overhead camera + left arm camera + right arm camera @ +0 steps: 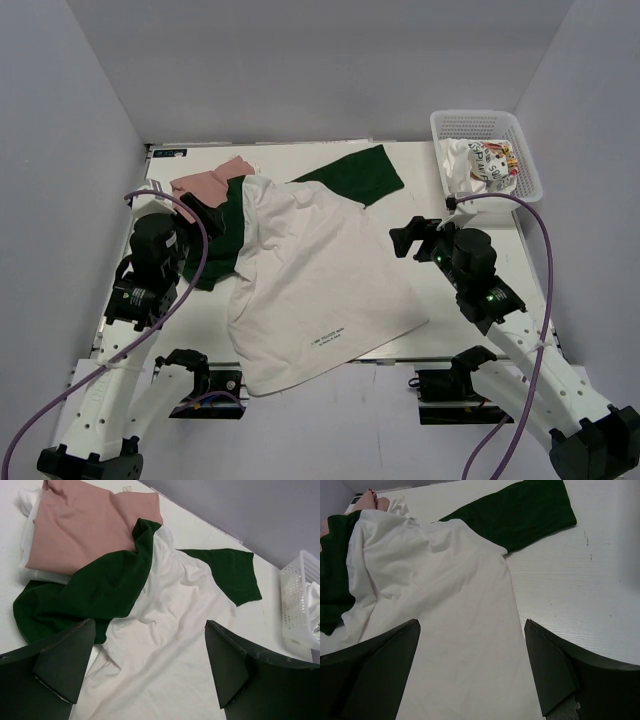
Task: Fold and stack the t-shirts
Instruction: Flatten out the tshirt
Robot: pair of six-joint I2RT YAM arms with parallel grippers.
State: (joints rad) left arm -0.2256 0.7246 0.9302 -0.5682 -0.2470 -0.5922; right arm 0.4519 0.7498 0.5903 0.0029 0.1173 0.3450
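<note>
A large white t-shirt with dark green sleeves [315,275] lies spread and rumpled across the table, its hem with small black lettering hanging over the near edge. It also shows in the left wrist view [165,630] and the right wrist view [455,610]. A folded salmon-pink shirt [205,182] lies at the back left, partly under the green sleeve; in the left wrist view [80,525] a white cloth edge [25,502] shows beneath it. My left gripper [212,212] is open above the left sleeve. My right gripper [408,240] is open above the shirt's right edge. Both are empty.
A white plastic basket [528,160] at the back right holds crumpled white printed cloth [482,162]. Bare table [460,300] lies to the right of the shirt. Grey walls enclose the table on three sides.
</note>
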